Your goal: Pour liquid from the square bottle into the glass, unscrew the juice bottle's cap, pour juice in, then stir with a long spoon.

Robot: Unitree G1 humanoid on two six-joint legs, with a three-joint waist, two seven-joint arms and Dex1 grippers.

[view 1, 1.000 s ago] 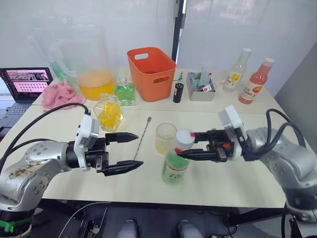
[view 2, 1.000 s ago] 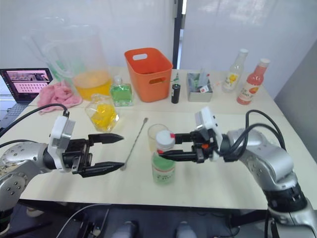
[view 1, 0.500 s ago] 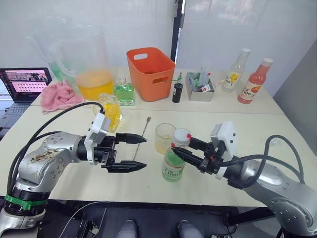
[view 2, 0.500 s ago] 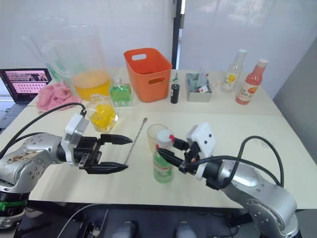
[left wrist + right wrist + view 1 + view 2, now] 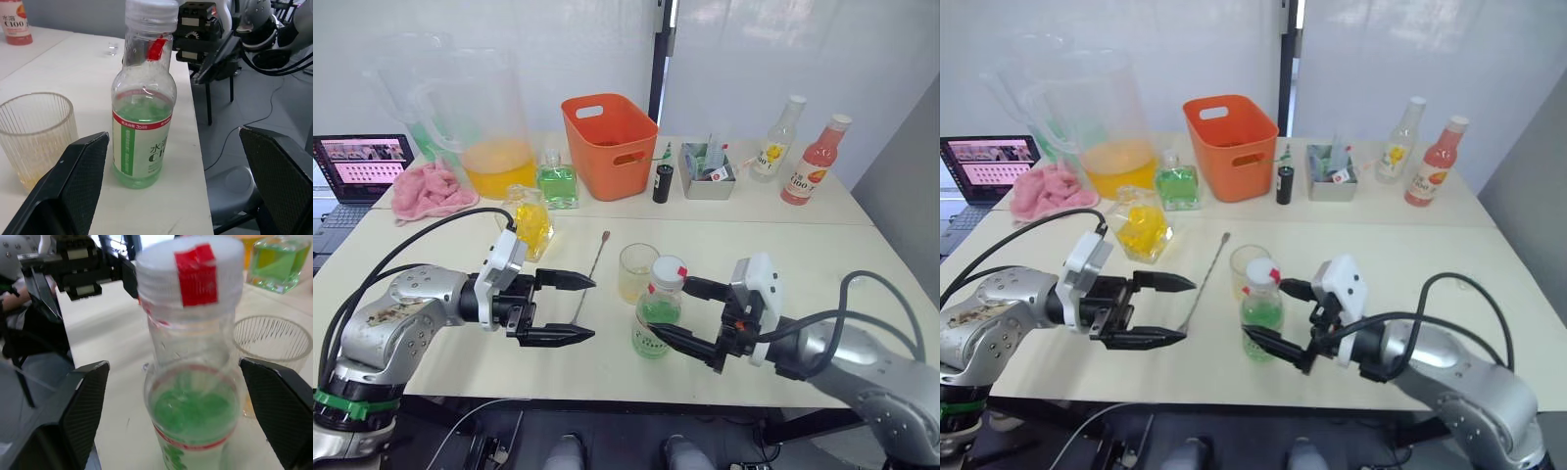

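Observation:
The juice bottle (image 5: 656,321) stands upright near the table's front, with green liquid low inside and its white cap (image 5: 668,270), marked with red tape, screwed on. My right gripper (image 5: 673,306) is open, its fingers on either side of the bottle's body without touching it. Just behind the bottle is the glass (image 5: 638,272), holding a little yellow liquid. The long spoon (image 5: 593,266) lies on the table to the left of the glass. The square bottle (image 5: 529,223) stands farther back on the left. My left gripper (image 5: 580,308) hovers open left of the juice bottle, pointing at it.
Along the back stand a big pitcher (image 5: 494,127) of orange liquid, a green-liquid bottle (image 5: 558,182), an orange basket (image 5: 610,143), a small black bottle (image 5: 662,183), a grey box (image 5: 708,170), a yellow-labelled bottle (image 5: 781,139) and a pink-red bottle (image 5: 813,163). A pink cloth (image 5: 429,190) and laptop (image 5: 362,163) are far left.
My right gripper has dropped from the cap's height to the bottle's body and its fingers have spread wide. The left gripper has come closer to the bottle, still open.

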